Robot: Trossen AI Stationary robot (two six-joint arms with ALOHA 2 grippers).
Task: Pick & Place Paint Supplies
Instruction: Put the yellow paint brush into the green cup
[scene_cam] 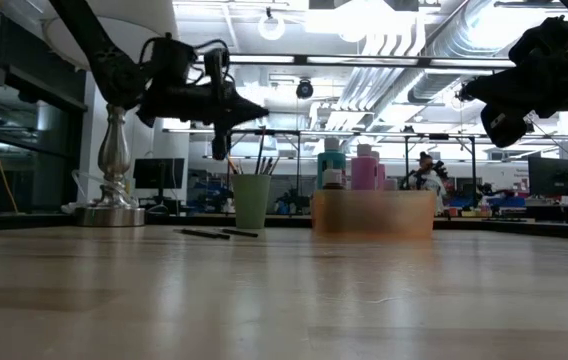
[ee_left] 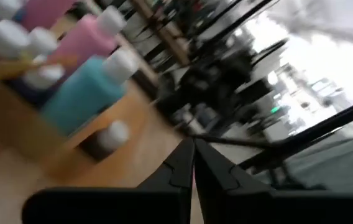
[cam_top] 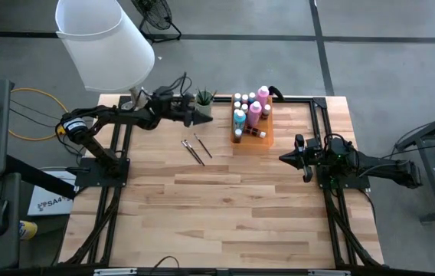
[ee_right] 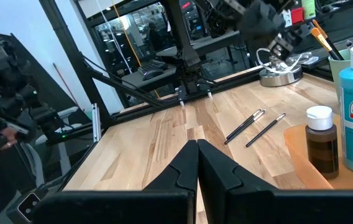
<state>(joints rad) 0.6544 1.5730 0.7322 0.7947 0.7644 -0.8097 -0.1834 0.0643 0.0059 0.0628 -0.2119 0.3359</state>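
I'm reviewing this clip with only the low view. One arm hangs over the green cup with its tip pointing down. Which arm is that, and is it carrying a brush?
Observer: That is the left arm. Its wrist view shows the left gripper shut with nothing between its fingers.
Operator: I see dark streaks lying on the wood. How many brushes are there?
Observer: From above there are three brushes: a close pair and a third beside them, left of the orange tray.
Operator: And the other arm at my top right?
Observer: The right gripper is shut and empty, off the tray's near right corner and pointing across the table towards the brushes.
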